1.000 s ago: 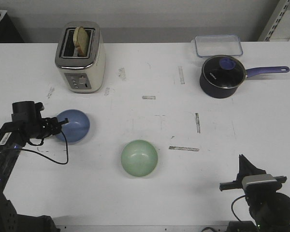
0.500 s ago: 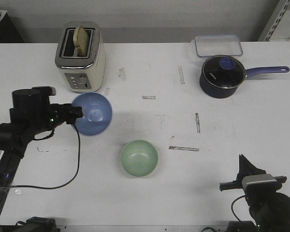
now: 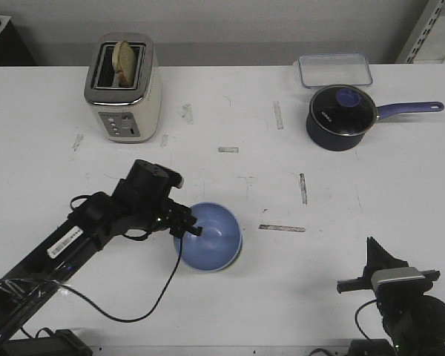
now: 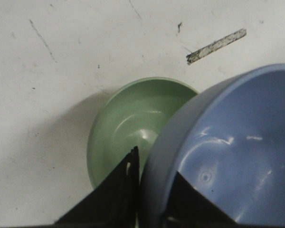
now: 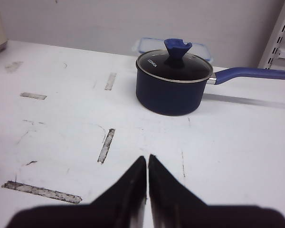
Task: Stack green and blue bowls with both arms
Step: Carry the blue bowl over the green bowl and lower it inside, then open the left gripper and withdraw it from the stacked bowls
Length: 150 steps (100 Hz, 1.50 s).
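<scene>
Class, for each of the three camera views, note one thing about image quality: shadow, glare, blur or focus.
Front view: even lighting, a soft shadow under the blue bowl. Left wrist view: small glare spots inside the blue bowl, a shadow on the table beside the green bowl; the left hand is dark and featureless. Right wrist view: the right hand is blurred at its base, the saucepan sharp.

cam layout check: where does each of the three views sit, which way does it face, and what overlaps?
Front: high, looking forward and down over the table; shows the left gripper shut on the blue bowl, the right gripper parked near the front edge.
Left wrist: on the left arm, looking down past the fingers at the blue bowl held over the green bowl.
Right wrist: low on the right arm, facing forward past shut fingers to the saucepan.
Shared: front and left wrist both see the blue bowl; front and right wrist both see the saucepan.
</scene>
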Each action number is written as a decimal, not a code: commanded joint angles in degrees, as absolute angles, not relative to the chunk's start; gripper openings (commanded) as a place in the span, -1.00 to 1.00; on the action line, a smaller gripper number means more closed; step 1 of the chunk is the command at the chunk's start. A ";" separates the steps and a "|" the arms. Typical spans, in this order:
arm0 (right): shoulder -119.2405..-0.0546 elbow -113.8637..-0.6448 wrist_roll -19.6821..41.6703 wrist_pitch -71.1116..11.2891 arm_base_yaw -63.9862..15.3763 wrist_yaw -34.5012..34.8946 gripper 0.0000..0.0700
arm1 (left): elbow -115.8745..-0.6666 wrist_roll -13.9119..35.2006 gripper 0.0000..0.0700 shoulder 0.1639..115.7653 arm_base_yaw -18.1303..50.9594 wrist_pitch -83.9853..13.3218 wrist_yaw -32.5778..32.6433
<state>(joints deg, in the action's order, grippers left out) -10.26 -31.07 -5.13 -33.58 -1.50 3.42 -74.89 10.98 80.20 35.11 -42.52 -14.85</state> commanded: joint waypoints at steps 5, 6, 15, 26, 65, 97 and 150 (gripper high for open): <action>-10.55 -31.18 -5.43 -32.77 -1.56 3.42 -1.00 | -75.68 11.00 -1.00 84.23 36.38 -42.13 -13.67; -10.55 -31.18 -5.43 -32.77 -1.56 3.42 -1.00 | -75.68 11.00 -1.00 84.58 36.42 -42.11 -13.58; -10.55 -31.18 -5.43 -32.77 -1.56 3.42 -1.00 | -75.68 11.00 -1.00 87.11 36.67 -42.28 -13.47; -10.55 -31.18 -5.43 -32.77 -1.56 3.42 -1.00 | -75.68 11.03 -1.00 88.92 36.77 -42.19 -13.47; -10.55 -31.18 -5.43 -32.77 -1.56 3.42 -1.00 | -75.68 11.03 0.34 89.19 36.77 -41.43 -13.52; -10.55 -31.18 -5.43 -32.75 -1.56 3.42 -1.00 | -77.78 9.85 0.72 86.67 36.51 -41.65 -12.95; -10.55 -31.18 -5.43 -32.71 -1.56 3.42 -1.00 | -80.07 -1.32 -1.00 63.59 26.09 -40.64 12.73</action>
